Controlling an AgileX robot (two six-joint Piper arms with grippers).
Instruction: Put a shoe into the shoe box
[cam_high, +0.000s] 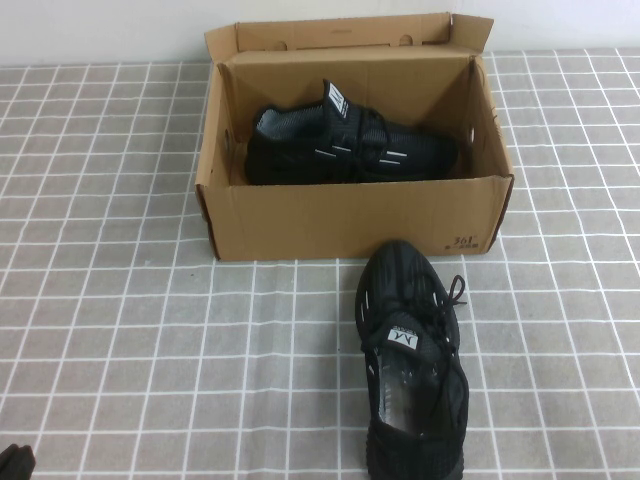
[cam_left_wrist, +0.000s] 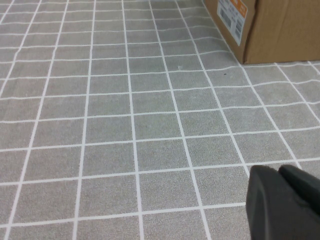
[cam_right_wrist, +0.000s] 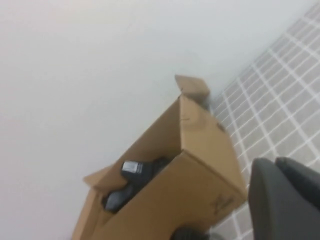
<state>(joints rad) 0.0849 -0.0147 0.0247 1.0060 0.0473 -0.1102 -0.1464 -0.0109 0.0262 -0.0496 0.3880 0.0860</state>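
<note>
The shoe (cam_high: 412, 370), a black knit sneaker with a white M-logo tongue label, lies on the table just in front of the shoe box (cam_high: 350, 220), toe towards it. The open brown box holds the matching black sneaker (cam_high: 345, 150) with the striped white tab. The box also shows in the left wrist view (cam_left_wrist: 280, 30) and the right wrist view (cam_right_wrist: 170, 200). My left gripper (cam_left_wrist: 277, 171) is shut and empty, low over the tablecloth at the near left corner (cam_high: 15, 462). My right gripper (cam_right_wrist: 275, 162) is shut and empty, raised and away from the box, out of the high view.
A grey tablecloth with a white grid (cam_high: 120, 300) covers the table. A white wall (cam_high: 100, 30) runs behind the box. The box flaps (cam_high: 470, 32) stand upright.
</note>
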